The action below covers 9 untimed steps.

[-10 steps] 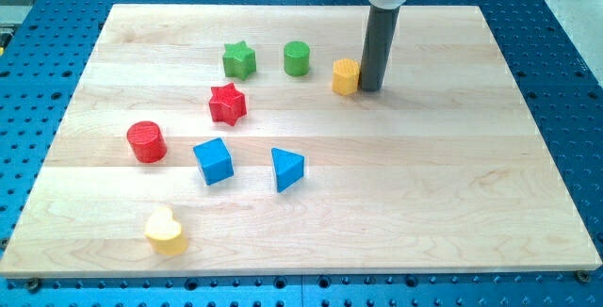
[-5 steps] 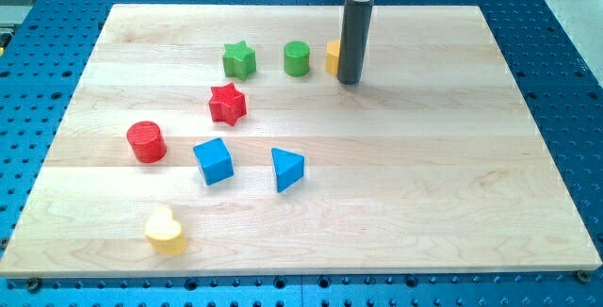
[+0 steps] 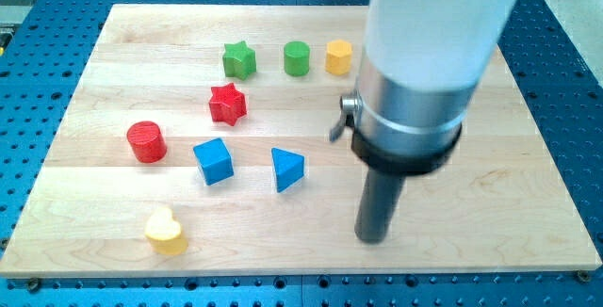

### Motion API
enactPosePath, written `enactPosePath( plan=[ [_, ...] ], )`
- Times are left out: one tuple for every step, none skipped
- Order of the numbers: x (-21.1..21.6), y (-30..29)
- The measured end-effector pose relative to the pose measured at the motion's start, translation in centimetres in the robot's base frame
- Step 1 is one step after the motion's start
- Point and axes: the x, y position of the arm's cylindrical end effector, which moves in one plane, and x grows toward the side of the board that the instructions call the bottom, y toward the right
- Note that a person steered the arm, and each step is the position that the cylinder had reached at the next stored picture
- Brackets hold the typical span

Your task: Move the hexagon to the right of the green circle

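Green circle (image 3: 297,58) near the view's top, yellow hexagon (image 3: 339,57) just beside it on the view's right. My tip (image 3: 373,237) down on bare board near the view's bottom, touching nothing, well apart from the hexagon.

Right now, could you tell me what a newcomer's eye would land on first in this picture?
The big pale arm fills the view's right, its dark rod ending with my tip on bare board near the view's bottom, apart from every block. Along the view's top, the yellow hexagon sits just right of the green circle.
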Motion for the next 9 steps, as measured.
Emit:
enactPosePath(
  plan=[
    [0.6, -2.4],
    [0.3, -5.9],
    [-0.7, -9.1],
    [-3.0, -11.5],
    [-6.5, -13.0],
    [-8.1, -15.0],
    [-8.1, -16.2],
    [-7.0, -16.1],
    [-4.1, -17.0]
  ],
)
